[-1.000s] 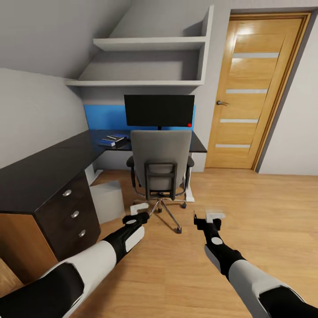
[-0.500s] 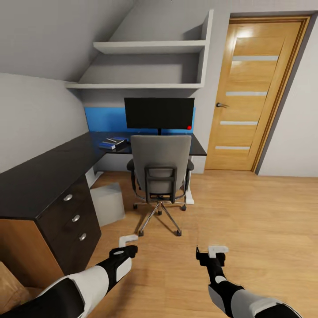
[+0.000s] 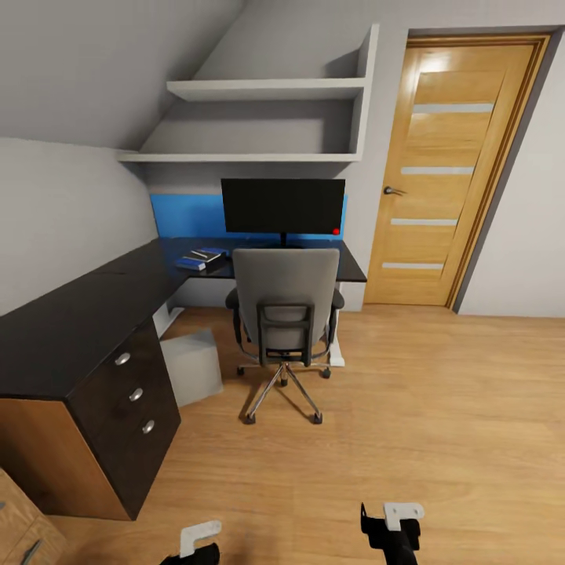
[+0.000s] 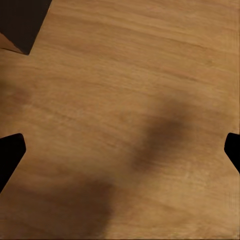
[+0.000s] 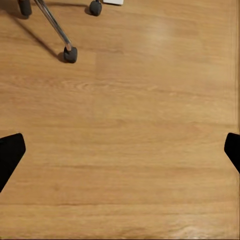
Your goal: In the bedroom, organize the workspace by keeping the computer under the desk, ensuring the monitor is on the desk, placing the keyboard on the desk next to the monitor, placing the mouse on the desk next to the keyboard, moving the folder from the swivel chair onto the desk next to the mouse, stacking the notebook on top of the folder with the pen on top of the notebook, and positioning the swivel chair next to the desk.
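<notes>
The grey swivel chair [image 3: 286,302] stands with its back to me, pulled up to the black L-shaped desk [image 3: 71,322]. On the desk behind it is the black monitor [image 3: 282,205]. A small blue stack with a pale item on top [image 3: 200,257] lies on the desk to the monitor's left. The light-grey computer [image 3: 191,365] sits on the floor beside the drawers. The chair's seat is hidden by its back; folder, keyboard and mouse are out of view. Both grippers hang low over bare floor, left gripper [image 3: 196,541] [image 4: 120,152] and right gripper [image 3: 390,524] [image 5: 120,152], each open and holding nothing.
A wooden door [image 3: 455,169] stands shut at the right. Two grey shelves [image 3: 267,86] hang above the monitor. The corner of a wooden chest [image 3: 20,526] shows at the lower left. Open wooden floor [image 3: 439,408] stretches right of the chair, whose wheels [image 5: 70,54] lie ahead of my right gripper.
The whole picture has shifted, so the camera has moved: chair and desk look a little farther off. Both arms have dropped to the picture's bottom edge. Nothing on the desk moved.
</notes>
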